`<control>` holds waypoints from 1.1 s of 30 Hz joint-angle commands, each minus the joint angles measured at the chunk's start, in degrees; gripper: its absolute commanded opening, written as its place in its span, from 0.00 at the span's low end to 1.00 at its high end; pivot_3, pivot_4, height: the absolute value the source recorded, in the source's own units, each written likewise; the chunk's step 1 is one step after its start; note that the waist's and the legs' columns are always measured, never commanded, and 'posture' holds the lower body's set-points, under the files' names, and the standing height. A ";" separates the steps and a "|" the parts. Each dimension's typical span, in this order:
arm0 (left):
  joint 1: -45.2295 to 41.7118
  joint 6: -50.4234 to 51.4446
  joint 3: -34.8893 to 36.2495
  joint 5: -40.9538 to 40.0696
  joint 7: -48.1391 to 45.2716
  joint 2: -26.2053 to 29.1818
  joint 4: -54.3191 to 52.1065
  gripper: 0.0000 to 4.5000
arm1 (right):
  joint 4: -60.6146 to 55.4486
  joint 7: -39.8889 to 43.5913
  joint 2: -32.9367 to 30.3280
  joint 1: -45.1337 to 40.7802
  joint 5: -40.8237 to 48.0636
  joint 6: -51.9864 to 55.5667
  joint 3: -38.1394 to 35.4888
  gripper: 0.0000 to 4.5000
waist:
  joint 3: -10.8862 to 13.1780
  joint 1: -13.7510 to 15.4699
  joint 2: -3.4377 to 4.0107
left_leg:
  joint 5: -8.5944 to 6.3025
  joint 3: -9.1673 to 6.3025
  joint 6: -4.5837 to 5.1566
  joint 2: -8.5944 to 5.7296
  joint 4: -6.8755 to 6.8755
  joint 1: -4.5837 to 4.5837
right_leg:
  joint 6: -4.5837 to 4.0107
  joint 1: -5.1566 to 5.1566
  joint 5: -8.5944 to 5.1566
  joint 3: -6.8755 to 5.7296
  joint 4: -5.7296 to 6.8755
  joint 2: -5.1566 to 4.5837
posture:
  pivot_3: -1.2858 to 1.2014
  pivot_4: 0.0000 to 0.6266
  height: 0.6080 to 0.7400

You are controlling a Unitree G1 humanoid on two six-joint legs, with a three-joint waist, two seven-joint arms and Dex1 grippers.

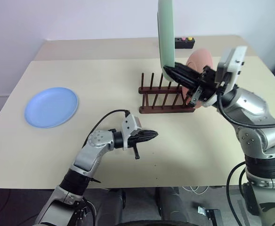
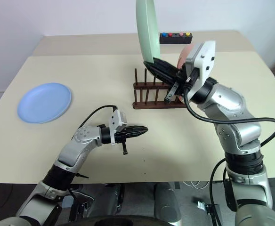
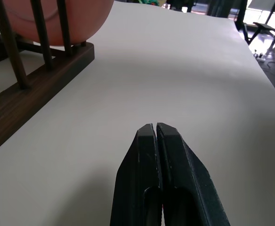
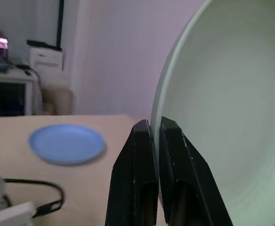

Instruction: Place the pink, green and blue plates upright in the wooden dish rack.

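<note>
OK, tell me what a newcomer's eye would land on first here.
The green plate stands out, held upright on edge above the rack by the right tool, which is shut on its rim. Next, the pink plate already standing at the rack's right end. The blue plate lies flat, far left on the table.

**Soft, even daylight; wrist views blur close up**

The room is bright and diffuse. The cream table (image 1: 128,84) shows no glare, and shadows are faint: a soft patch under the left gripper (image 1: 151,135), another beside the wooden dish rack (image 1: 165,100). In the right wrist view the blue plate (image 4: 66,143) is smeared and the background is out of focus.
</note>
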 commanded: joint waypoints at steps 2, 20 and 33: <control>1.26 0.35 3.06 -1.24 1.02 1.79 -3.72 0.01 | 2.01 0.09 1.89 0.52 3.91 3.32 -3.28 0.01 | 0.00 0.08 0.01 | 0.00 0.00 0.00 0.00 0.01 0.00 | 0.00 -0.01 0.00 0.00 0.01 0.00 | 0.52 0.24 1.00; 1.64 0.84 3.48 -0.93 1.20 2.42 -3.99 0.01 | 10.41 0.63 5.03 -0.60 4.70 8.38 -7.30 0.01 | 0.00 0.08 0.01 | 0.00 0.01 0.00 0.00 0.00 -0.02 | 0.00 -0.03 0.00 -0.01 0.00 0.01 | 0.52 0.24 1.00; 1.42 0.82 3.19 -0.69 1.14 2.22 -3.86 0.01 | 10.46 0.50 5.75 -0.23 4.10 9.36 -8.12 0.55 | 0.00 0.07 0.01 | 0.00 0.01 0.00 0.00 -0.01 -0.02 | 0.00 -0.03 0.00 -0.01 0.00 0.01 | 0.52 0.24 1.00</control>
